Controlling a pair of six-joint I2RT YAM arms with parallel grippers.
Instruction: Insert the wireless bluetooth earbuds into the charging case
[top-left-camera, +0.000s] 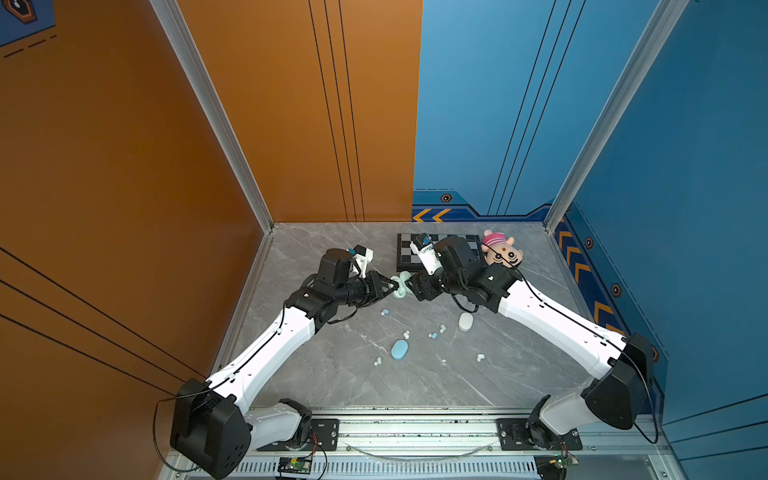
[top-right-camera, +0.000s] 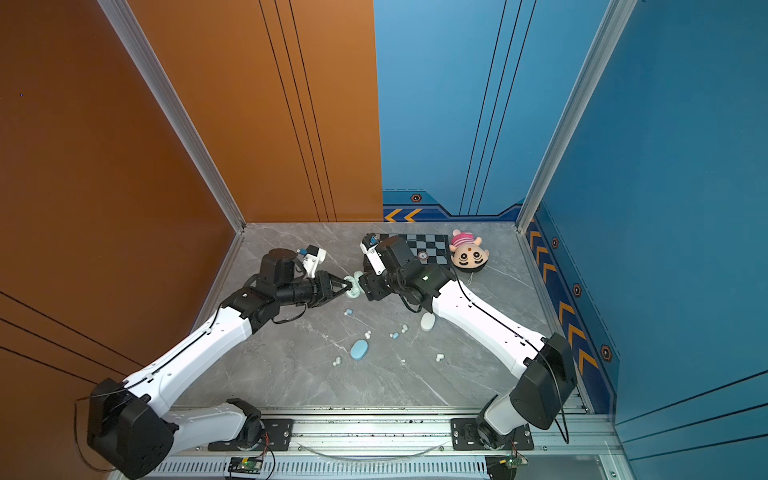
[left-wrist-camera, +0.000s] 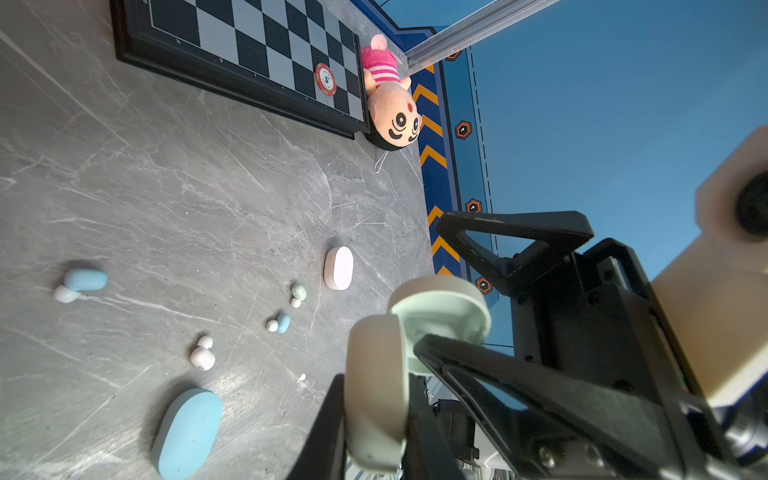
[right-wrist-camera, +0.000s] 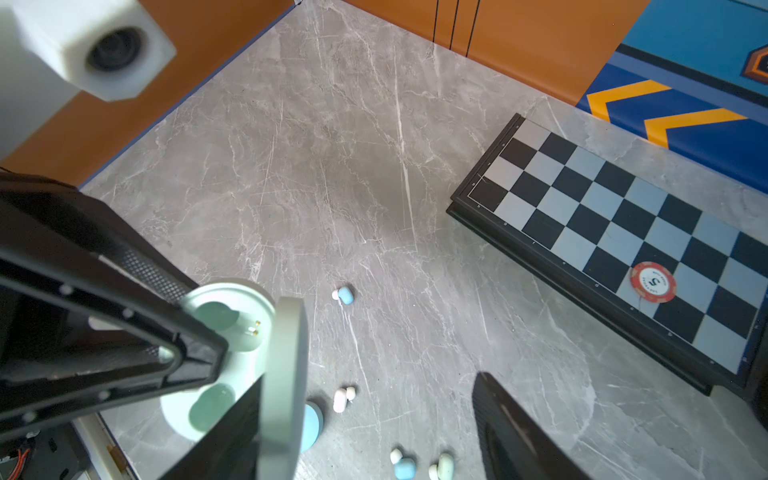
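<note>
My left gripper (top-left-camera: 392, 286) (left-wrist-camera: 376, 386) is shut on a pale green charging case (top-left-camera: 401, 284) (right-wrist-camera: 224, 316), held above the table with its lid (right-wrist-camera: 286, 374) hinged open. My right gripper (top-left-camera: 409, 284) (right-wrist-camera: 370, 380) meets it from the other side. It is open, and the lid stands between its fingers, close against one of them. Gold contacts show in one hollow of the case. Several wireless bluetooth earbuds lie loose on the table: a blue one (top-left-camera: 385, 312), a white one (top-left-camera: 406, 333), a blue and a pale green one (top-left-camera: 433, 335) together, and one more white one and one more pale green one.
A shut blue case (top-left-camera: 399, 349) and a shut white case (top-left-camera: 465, 322) lie among the buds. At the back stands a chessboard (top-right-camera: 436, 249) with a red poker chip (top-right-camera: 423, 256) on it, and a plush doll (top-right-camera: 469, 251) beside it. Walls enclose the left, back and right sides.
</note>
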